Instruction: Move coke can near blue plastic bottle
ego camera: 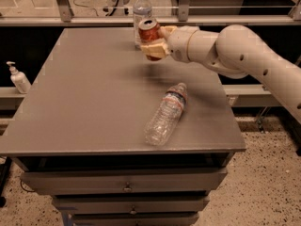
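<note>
A clear crinkled bottle [165, 113] lies on its side on the grey surface [84, 102]. Farther back, the end effector [153, 41] grips the coke can [148, 30], held tilted above the surface, just in front of the upright blue plastic bottle [141, 6].

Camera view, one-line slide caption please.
End effector holds the coke can above the table, close to the upright blue plastic bottle.

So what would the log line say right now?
claw: shut on can, over back of table | can: in the air, just in front of upright bottle | other bottle: lying on table
</note>
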You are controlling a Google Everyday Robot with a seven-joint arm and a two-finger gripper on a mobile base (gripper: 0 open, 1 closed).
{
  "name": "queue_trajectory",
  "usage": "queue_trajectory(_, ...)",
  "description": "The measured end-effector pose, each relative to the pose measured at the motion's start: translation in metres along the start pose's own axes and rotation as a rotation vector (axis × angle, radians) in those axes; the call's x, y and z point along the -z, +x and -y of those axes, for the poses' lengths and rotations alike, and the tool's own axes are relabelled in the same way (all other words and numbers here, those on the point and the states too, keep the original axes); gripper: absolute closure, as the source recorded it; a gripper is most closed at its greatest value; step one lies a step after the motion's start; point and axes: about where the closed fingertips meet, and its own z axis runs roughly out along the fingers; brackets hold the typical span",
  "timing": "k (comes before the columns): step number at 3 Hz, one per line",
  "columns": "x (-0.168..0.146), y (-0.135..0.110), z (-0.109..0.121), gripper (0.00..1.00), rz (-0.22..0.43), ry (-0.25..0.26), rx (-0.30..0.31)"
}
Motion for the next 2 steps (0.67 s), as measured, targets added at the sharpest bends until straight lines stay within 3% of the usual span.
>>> queue_trajectory(2,0.000,0.024,0.075,1.00,0.010,0.078,-0.073)
